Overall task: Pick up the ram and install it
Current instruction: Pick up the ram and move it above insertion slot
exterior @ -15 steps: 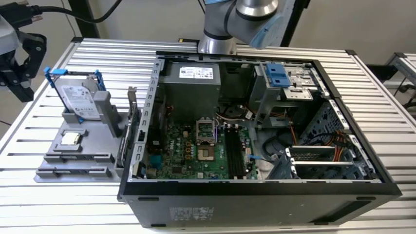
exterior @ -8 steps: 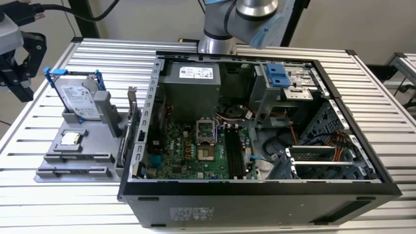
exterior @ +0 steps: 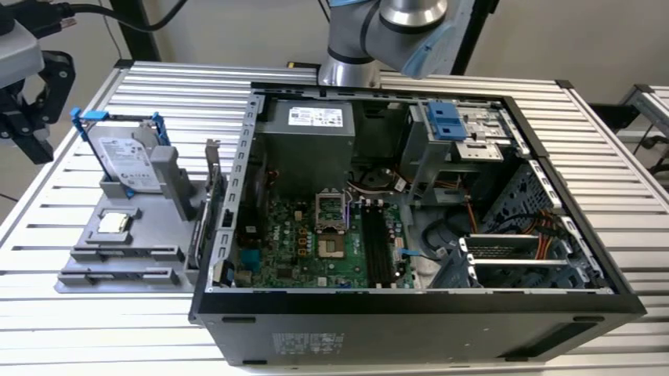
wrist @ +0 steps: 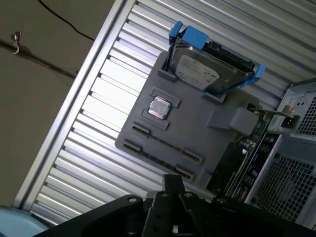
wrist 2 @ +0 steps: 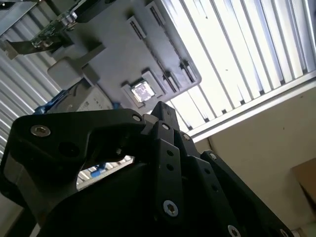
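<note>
Where the ram lies cannot be told. On the grey tray point(wrist: 197, 133), two long narrow holder grooves point(wrist: 163, 145) run side by side along the edge farthest from the hard drive point(wrist: 197, 71). What sits in them is hard to make out. Inside the open computer case point(exterior: 418, 301), long black slots point(exterior: 377, 243) run lengthwise up the exterior view. The hand point(wrist: 173, 185), cut off in both wrist views, is closed, tips together, above the worktop point(exterior: 136, 313) near the tray.

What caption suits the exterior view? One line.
Gripper beside the gray parts tray, open computer case on the table.
</note>
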You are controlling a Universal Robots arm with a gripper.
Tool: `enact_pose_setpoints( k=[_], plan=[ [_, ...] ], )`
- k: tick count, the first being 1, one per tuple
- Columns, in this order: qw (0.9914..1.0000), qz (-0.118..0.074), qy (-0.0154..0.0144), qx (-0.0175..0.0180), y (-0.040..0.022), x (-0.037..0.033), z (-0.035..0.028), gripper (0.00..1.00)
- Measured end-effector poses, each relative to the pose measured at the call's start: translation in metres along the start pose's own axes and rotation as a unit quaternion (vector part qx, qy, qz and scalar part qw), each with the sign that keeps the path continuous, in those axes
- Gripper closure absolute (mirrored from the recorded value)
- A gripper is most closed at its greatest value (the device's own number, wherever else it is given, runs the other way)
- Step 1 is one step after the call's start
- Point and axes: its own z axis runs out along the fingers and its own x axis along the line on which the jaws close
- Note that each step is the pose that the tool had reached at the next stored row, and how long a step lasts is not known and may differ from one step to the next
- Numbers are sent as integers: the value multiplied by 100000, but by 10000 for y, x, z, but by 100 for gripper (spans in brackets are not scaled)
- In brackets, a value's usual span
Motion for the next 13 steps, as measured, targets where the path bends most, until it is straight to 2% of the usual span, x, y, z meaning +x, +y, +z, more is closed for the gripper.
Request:
enact_pose_setpoints(
  k=[13],
  plan=[
    [99999, -454, 26, -11, 0, 0, 0, 100]
  ],
)
